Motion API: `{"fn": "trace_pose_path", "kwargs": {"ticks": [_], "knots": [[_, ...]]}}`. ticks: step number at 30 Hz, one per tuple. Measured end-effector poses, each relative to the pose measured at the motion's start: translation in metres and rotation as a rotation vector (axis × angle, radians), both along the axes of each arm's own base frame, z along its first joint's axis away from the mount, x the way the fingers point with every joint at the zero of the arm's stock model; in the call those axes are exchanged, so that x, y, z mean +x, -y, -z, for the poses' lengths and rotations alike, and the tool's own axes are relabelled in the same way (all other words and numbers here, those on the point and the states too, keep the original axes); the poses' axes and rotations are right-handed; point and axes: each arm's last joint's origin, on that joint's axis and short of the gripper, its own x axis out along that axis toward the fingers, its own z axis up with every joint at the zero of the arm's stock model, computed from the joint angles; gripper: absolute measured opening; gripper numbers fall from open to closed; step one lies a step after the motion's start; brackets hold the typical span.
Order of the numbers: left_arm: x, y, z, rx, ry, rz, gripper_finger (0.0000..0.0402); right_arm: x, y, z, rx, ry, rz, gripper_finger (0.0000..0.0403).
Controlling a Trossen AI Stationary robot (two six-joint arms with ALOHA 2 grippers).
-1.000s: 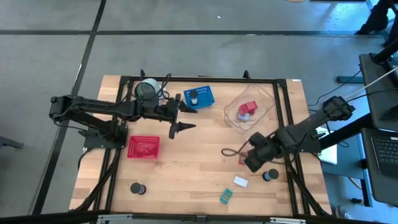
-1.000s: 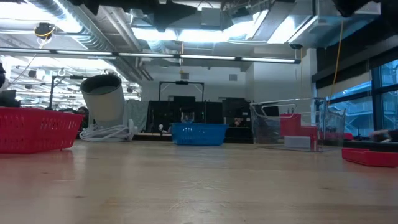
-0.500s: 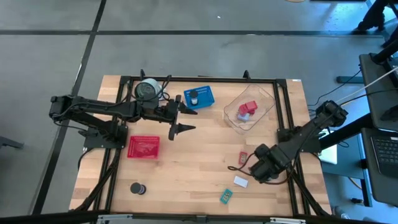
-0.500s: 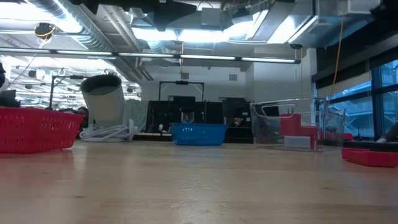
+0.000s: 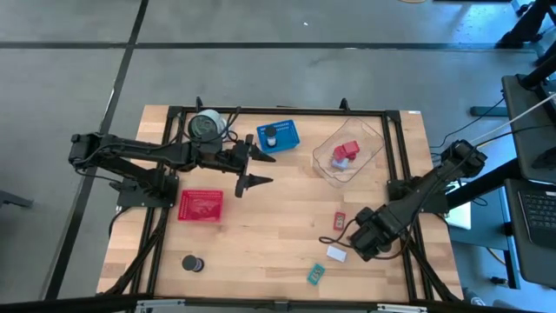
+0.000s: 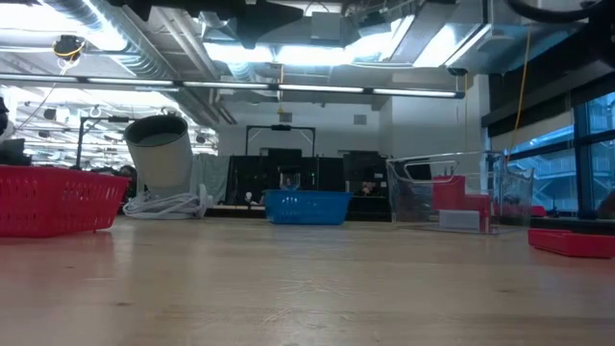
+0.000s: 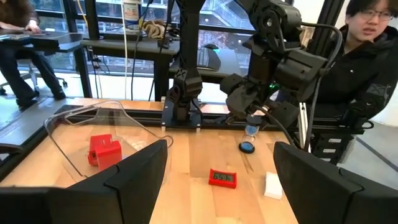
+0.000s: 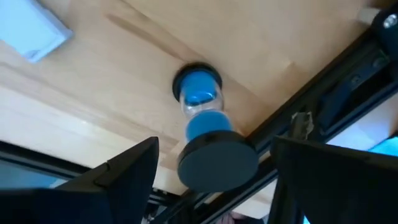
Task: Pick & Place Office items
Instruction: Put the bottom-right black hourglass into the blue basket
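From the left of the table: a black spool (image 5: 191,263) lies alone near the front left corner, and behind it sits the red tray (image 5: 201,205), its contents too fine to read from above. In the level view the tray's mesh wall (image 6: 53,200) runs off the edge. The left arm reaches across the back of the table, and the left gripper (image 5: 252,163) hangs over bare wood between the tray and the blue basket (image 5: 279,136), fingers spread wide with nothing between them. A grey-and-white cylinder (image 5: 205,127) stands at the back beside that arm.

A pale spool with a dark top (image 5: 270,133) sits inside the basket. Right of it, the clear tub (image 5: 347,150) holds a red cube (image 5: 346,152) and a pale piece touching it that I can't make out.

Toward the front right, a small red block (image 5: 340,218) lies flat, a white block (image 5: 336,254) sits closer to the front edge, and a teal block (image 5: 315,275) lies nearest the front.

The right gripper (image 5: 360,247) is low at the table's right side, just beside the white block. From above its body hides whatever is under it. Its own camera shows the fingers (image 8: 127,171) apart, with a spool with blue showing through its clear middle (image 8: 200,109) standing on the wood between them, not pinched; its near cap blocks part of it.

A person in dark clothing (image 7: 364,74) sits beyond the table, partly cut off.
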Motion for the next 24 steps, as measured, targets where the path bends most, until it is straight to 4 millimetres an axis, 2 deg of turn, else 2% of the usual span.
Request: {"fn": "trace_pose_path", "kwargs": {"ticks": [15, 24], "knots": [[0.0000, 0.0000, 0.0000, 0.000, 0.000, 0.000, 0.0292, -0.0071, -0.0080, -0.0002, 0.003, -0.030, 0.034, 0.0313], [0.0000, 0.0006, 0.0001, -0.002, -0.001, 0.002, 0.0292, -0.0055, -0.0087, 0.0002, -0.016, 0.003, 0.052, 0.0289]]}}
